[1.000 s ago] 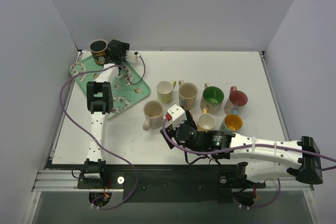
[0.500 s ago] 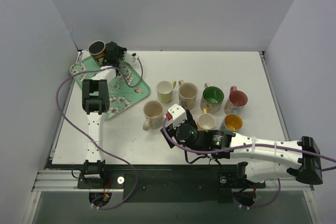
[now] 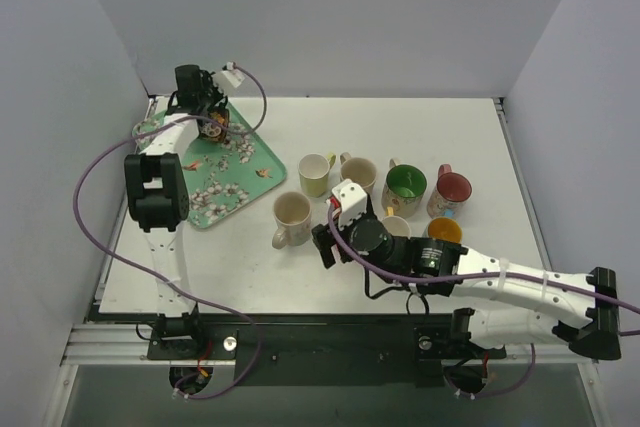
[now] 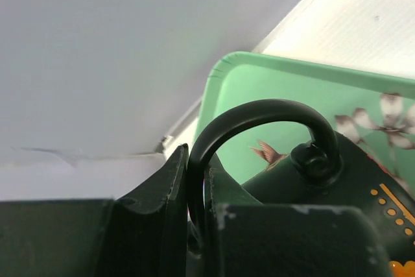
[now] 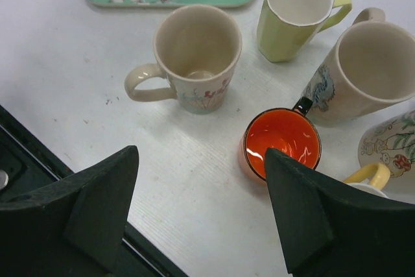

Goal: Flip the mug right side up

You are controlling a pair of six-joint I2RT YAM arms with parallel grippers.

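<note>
Upper left, top view: left gripper (image 4: 196, 225) clamped on mug (image 4: 343, 186) handle (image 4: 259, 109), over tray (image 4: 246, 76). I judge it best to roll slowly and seat the base flat before release. Right gripper (image 5: 201, 212) spread, rising.

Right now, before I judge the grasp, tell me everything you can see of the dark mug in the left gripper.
The dark mug is glossy, blackish green, seemingly ceramic, with orange dots and lines on its wall. Its black loop handle is pinched in the left gripper. It is tilted over the far corner of the green floral tray; whether it touches the tray cannot be told.
</note>
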